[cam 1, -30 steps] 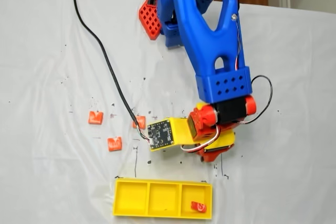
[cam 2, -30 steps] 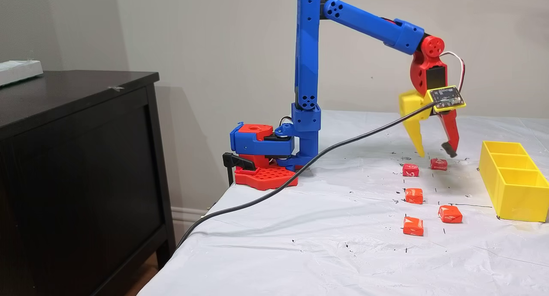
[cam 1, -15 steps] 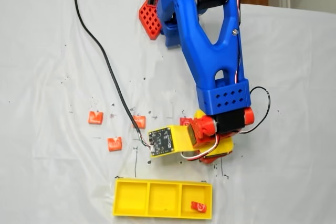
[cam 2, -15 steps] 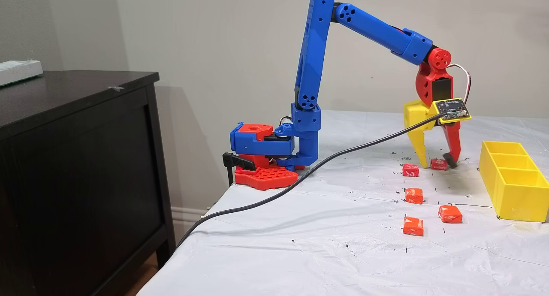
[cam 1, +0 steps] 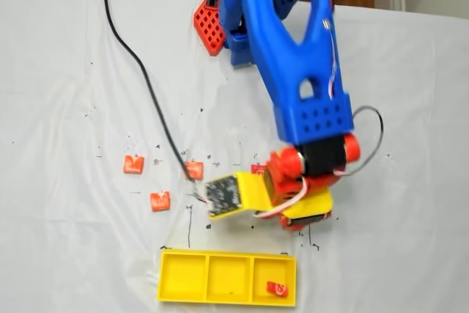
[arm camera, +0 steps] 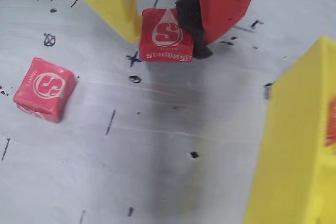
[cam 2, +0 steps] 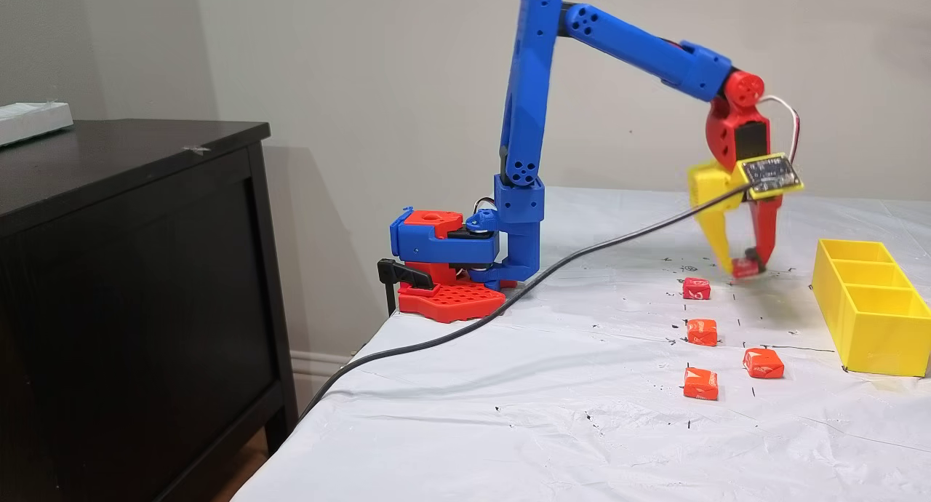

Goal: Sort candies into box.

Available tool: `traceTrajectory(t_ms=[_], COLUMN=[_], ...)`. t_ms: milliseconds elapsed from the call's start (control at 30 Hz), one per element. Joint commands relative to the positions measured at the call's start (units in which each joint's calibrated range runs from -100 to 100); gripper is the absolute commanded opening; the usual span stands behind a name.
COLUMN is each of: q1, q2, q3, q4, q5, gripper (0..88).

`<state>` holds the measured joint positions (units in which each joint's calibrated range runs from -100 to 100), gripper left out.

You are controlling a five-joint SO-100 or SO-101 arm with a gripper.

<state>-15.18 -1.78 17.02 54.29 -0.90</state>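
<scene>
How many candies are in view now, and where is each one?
6: one in the gripper, candy; four on the table; one in the box, end compartment.

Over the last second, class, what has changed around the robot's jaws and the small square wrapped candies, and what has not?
The gripper came down over the small red square wrapped candy nearest the flat yellow three-compartment plastic tray, and its jaws closed from open to clamped on it; it now looks lifted slightly. The four other candies on the white sheet and the one in the tray stayed put.
</scene>
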Motion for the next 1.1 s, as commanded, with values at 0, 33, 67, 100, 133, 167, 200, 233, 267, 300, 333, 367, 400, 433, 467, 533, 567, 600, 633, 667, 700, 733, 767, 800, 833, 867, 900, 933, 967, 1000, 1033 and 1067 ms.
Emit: traceTrajectory(t_ms=[0,33,67,100,133,167,200,233,267,300,333,367,400,433,467,533,567,600,633,667,700,733,767,800,833,867,900,933,967,1000,1033,1067], q1=[2.8,3.4,4.1,4.8,5.4,6.1,7.5,8.2,8.9,9.5,10.1,10.6,11.0,11.5,11.8,12.4,12.6,12.9,13.1,13.3,13.3,13.3,13.3,13.2,13.1,13.0,13.0,13.0,12.9,12.9,12.9,12.8], q2=[-16.5,-17.4,-18.1,-18.5,-18.7,-18.4,-17.2,-16.7,-16.3,-15.7,-14.9,-13.6,-12.4,-10.7,-9.2,-5.5,-3.8,-2.0,0.0,2.0,3.8,5.6,7.0,8.1,9.1,9.9,10.3,10.5,10.6,10.3,10.3,10.4], q3=[-2.6,-3.0,-3.4,-3.9,-4.4,-5.3,-7.5,-8.2,-8.5,-8.6,-9.0,-10.2,-11.6,-13.2,-14.5,-17.4,-19.0,-20.4,-21.9,-23.3,-24.4,-25.4,-26.3,-26.9,-27.6,-28.3,-28.8,-29.3,-29.4,-29.4,-29.4,-29.4], q4=[1.1,1.1,1.0,0.5,0.2,0.1,0.4,-0.3,-1.6,-3.1,-4.1,-4.6,-4.6,-4.1,-3.8,-3.6,-3.3,-3.2,-3.2,-3.2,-3.2,-3.0,-2.8,-2.4,-1.8,-1.0,-0.3,0.6,1.2,1.8,1.8,1.7], q5=[1.2,1.2,1.3,1.4,1.7,2.0,2.2,2.2,2.2,2.2,2.2,2.2,2.1,2.0,1.9,2.0,2.0,2.0,2.0,2.0,2.0,2.1,2.1,2.1,2.1,2.1,2.1,2.1,2.1,2.0,2.0,2.0], gripper=[0.2,0.2,0.2,0.2,0.2,0.2,0.2,0.2,0.2,0.2,0.2,0.2,0.2,0.2,0.2,0.2,0.2,0.2,0.2,0.2,0.2,0.2,0.2,0.2,0.2,0.2,0.2,0.2,0.2,0.2,0.2,0.2])
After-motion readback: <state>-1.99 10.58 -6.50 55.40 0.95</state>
